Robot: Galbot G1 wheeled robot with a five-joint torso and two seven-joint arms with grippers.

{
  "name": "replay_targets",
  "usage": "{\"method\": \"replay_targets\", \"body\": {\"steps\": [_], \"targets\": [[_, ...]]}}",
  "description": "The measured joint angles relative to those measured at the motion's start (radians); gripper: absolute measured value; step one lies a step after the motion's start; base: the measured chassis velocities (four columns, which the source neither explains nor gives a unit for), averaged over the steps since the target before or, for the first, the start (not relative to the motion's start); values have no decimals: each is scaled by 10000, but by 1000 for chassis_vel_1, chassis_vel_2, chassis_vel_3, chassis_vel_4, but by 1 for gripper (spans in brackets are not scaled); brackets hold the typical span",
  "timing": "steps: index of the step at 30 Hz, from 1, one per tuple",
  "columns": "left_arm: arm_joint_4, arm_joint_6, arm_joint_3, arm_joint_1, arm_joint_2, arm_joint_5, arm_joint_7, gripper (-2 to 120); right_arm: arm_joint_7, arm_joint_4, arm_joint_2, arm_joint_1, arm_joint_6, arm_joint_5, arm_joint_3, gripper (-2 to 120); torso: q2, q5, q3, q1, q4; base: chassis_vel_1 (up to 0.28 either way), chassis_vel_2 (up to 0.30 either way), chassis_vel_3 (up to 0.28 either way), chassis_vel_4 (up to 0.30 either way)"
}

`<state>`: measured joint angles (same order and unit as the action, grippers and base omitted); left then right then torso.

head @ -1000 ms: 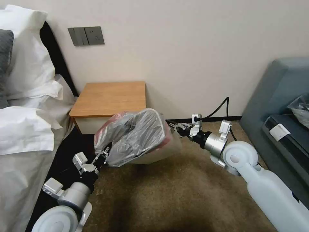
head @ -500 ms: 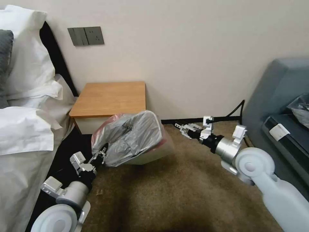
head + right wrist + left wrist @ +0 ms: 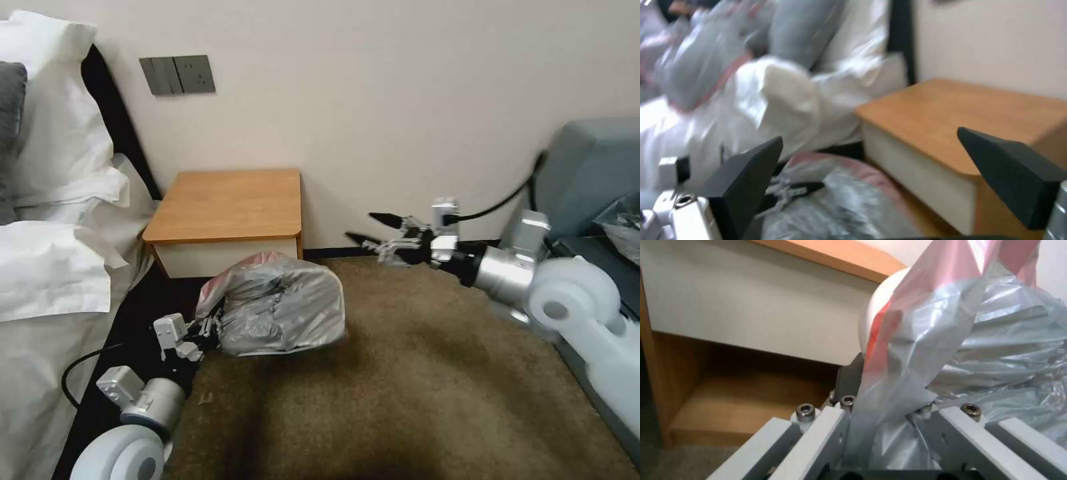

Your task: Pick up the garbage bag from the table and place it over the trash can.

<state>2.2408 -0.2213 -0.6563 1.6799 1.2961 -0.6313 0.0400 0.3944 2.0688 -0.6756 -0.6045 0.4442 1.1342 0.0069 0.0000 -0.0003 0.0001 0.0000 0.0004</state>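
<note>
On my far left is one bed (image 3: 47,267) with white pillows and sheets, and low beside it my left gripper (image 3: 208,328) is pinched on the edge of the garbage bag (image 3: 283,307); in the left wrist view I can see the plastic (image 3: 925,373) bunched between the two metal fingers (image 3: 818,426), pink rim uppermost. Compared with half a second ago the bag has dropped and flattened: it was puffed up and leaning toward the table, and now it sits lower, draped over the trash can, which it covers in my head view; only a rounded cream patch of the trash can (image 3: 876,316) peeks out behind the pink rim in the left wrist view. The left gripper has also slid a little lower and closer to the bag's near side. Just behind the bag stands the one table (image 3: 230,207), its wooden top bare, white drawer front facing me. Further right, my right gripper (image 3: 373,228) has pulled away from the bag since a second ago, when it was right at the bag's far edge; now it hangs in the air well apart from it, raised to about the table's height, with its two black fingertips (image 3: 751,166) spread wide and nothing between them. At the right edge there is one grey sofa (image 3: 593,160). I count several bags, one bin, one table, two grippers
</note>
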Motion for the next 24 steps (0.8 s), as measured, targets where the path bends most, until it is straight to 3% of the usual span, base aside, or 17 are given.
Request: {"method": "replay_targets", "body": {"steps": [2,6,13,21,24], "targets": [[-25,100,17,34,-6,371,158,7,-25,-174,-337,1096,81,-534,-1432,100,0,1,0,0,-2,0,0,0,0],[-41,227,3,100,-43,676,299,7,-507,-556,-1156,2302,250,-1193,-2942,100,0,-1,0,0,-2,0,0,0,0],[-18,393,-62,236,-95,1007,531,7,-732,-1208,-1901,3290,415,-1202,-4078,97,0,1,0,1,-3,0,0,0,0],[-17,553,-138,249,-100,1258,700,7,-452,-1805,-2060,4224,503,-1057,-5309,71,0,2,-1,1,-3,0,0,0,0],[18,562,-146,229,-93,1283,728,7,-333,-1963,-2001,4399,535,-994,-5639,56,0,3,-1,1,-5,0,0,0,0]]}}
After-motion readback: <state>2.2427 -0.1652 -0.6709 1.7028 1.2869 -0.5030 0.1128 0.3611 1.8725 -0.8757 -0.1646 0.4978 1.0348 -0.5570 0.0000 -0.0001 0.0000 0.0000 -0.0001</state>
